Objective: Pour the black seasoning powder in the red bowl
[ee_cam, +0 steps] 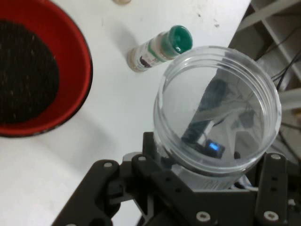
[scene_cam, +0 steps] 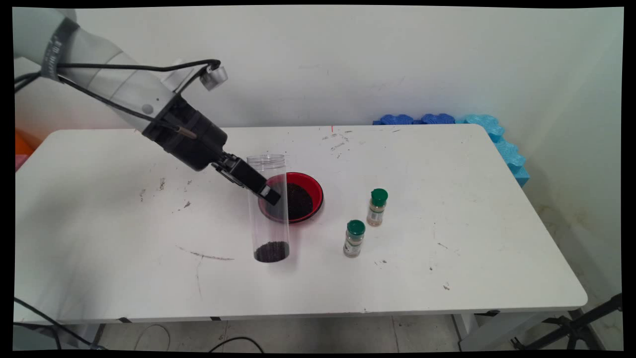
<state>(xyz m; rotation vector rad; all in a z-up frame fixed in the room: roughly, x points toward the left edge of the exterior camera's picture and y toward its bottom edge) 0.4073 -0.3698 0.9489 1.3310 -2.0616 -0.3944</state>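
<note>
A tall clear plastic jar [scene_cam: 269, 226] is held upright just above the white table [scene_cam: 447, 258] with a little dark grain [scene_cam: 271, 252] at its bottom. My gripper [scene_cam: 271, 193] reaches in from the upper left and is shut on the jar's upper half, one finger crossing its near side. In the hand view the jar's open mouth [ee_cam: 217, 51] sits between the black linkage. Right behind the jar lies a red bowl [scene_cam: 315, 191] filled with dark grain [scene_cam: 299, 201]; the hand view has this bowl [ee_cam: 81, 52] at the upper left.
Two small spice bottles with green caps stand to the right of the bowl, one [scene_cam: 377, 207] farther back and one [scene_cam: 354, 239] nearer; one bottle [ee_cam: 158, 49] appears beside the jar in the hand view. Blue foam pieces [scene_cam: 497, 136] lie along the table's far right corner.
</note>
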